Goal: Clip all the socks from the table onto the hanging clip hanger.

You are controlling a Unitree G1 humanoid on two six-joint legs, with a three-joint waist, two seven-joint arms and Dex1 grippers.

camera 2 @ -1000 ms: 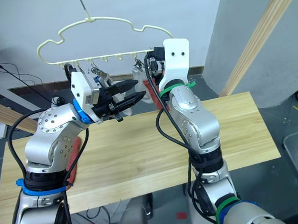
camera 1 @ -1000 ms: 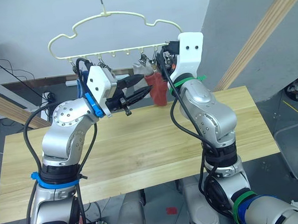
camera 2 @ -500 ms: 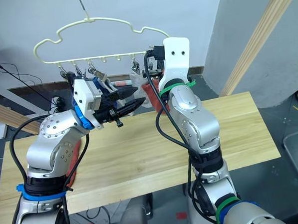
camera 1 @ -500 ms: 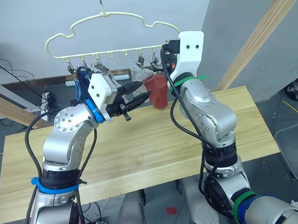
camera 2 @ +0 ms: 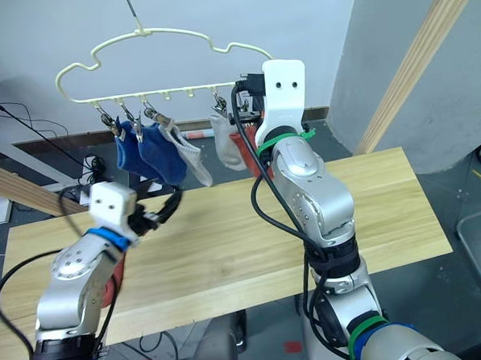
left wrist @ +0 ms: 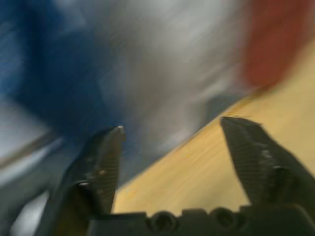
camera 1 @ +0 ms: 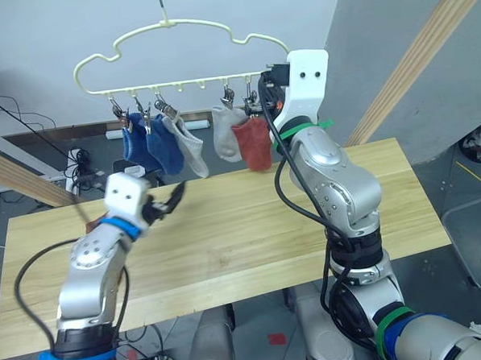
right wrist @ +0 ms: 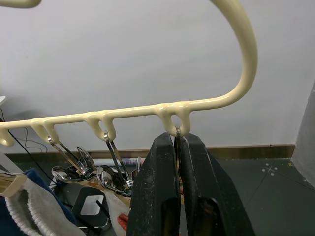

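Right gripper [right wrist: 176,147] pinched on rightmost clip [right wrist: 177,133] of clip hanger [camera 1: 185,23]; rust-red sock [camera 1: 254,143] hung just below. Left gripper [camera 1: 174,196] spread, empty, low over table [camera 1: 251,228], left of and below hung socks [camera 1: 168,145].

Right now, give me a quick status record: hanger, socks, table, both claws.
hanger: hanging above table's far edge
clipped: two blue socks, two grey socks, one red sock
left claw: open, empty, over table
right claw: shut on end clip, by red sock
left to do: red thing partly behind left arm, possibly the sixth sock
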